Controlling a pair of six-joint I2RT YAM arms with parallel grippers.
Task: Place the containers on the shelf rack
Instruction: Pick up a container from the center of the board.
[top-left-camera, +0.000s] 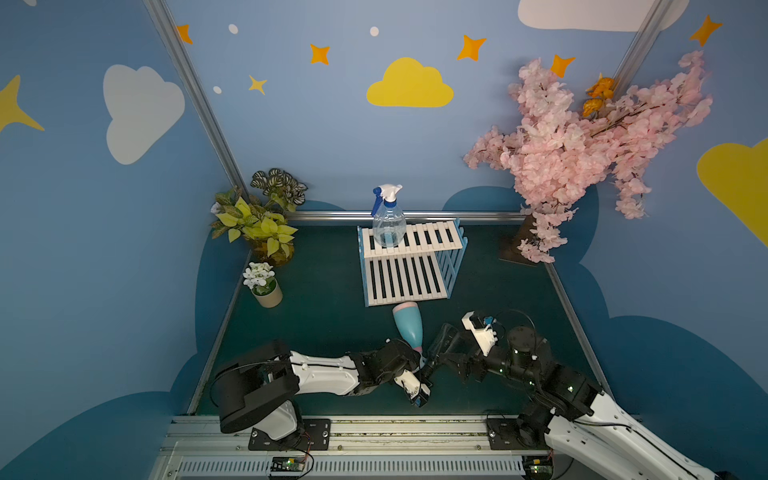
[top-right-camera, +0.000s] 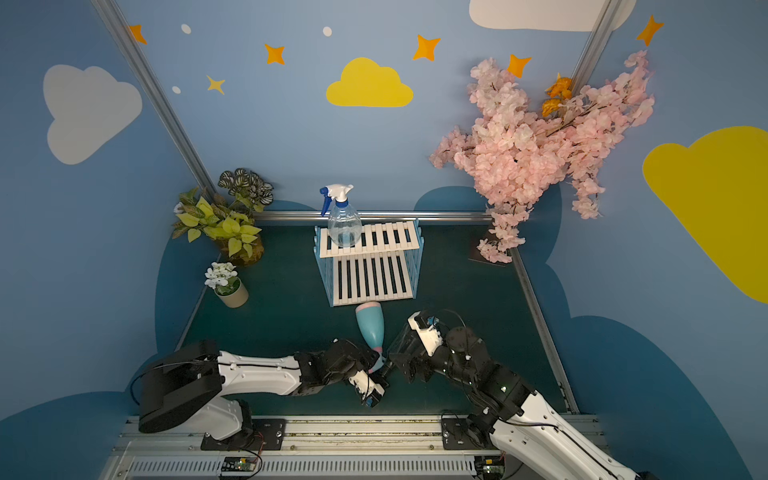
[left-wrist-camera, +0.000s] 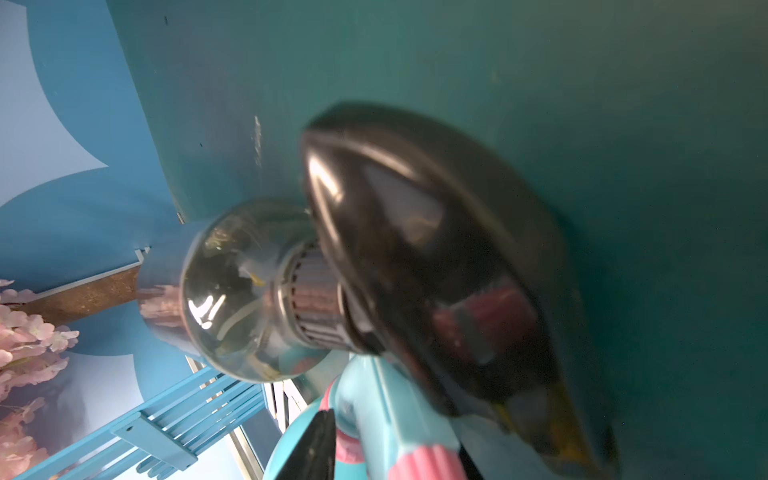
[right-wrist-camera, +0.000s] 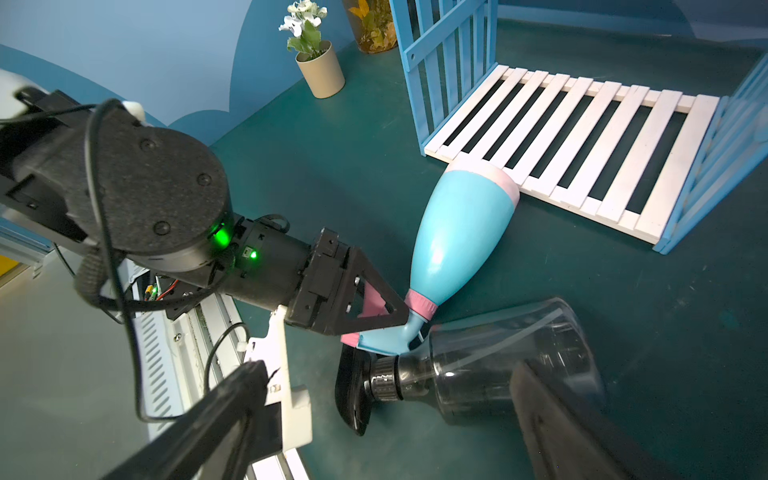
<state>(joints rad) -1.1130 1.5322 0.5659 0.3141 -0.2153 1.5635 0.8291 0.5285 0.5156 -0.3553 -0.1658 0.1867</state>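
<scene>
The clear container (top-left-camera: 388, 220) (top-right-camera: 344, 224) stands upright at the left end of the upper tier of the shelf rack (top-left-camera: 411, 274) (top-right-camera: 374, 276) (right-wrist-camera: 582, 137). The teal container (top-left-camera: 408, 324) (top-right-camera: 370, 326) (right-wrist-camera: 461, 232) lies on the mat, its pink base touching the rack's lower shelf. My left gripper (top-left-camera: 419, 362) (top-right-camera: 376, 365) (left-wrist-camera: 390, 453) is shut on its spray head. The dark smoky container (top-left-camera: 444, 337) (right-wrist-camera: 498, 357) (left-wrist-camera: 415, 257) lies beside it, sprayers touching. My right gripper (top-left-camera: 440, 353) (right-wrist-camera: 390, 370) is open, one finger on each side of this container.
Leafy potted plants (top-left-camera: 259, 224) and a small white-flower pot (top-left-camera: 266, 289) (right-wrist-camera: 320, 70) stand along the left edge. A pink blossom tree (top-left-camera: 582, 158) on a brown base (top-left-camera: 513, 249) fills the back right corner. A metal rail (top-left-camera: 374, 432) runs along the front.
</scene>
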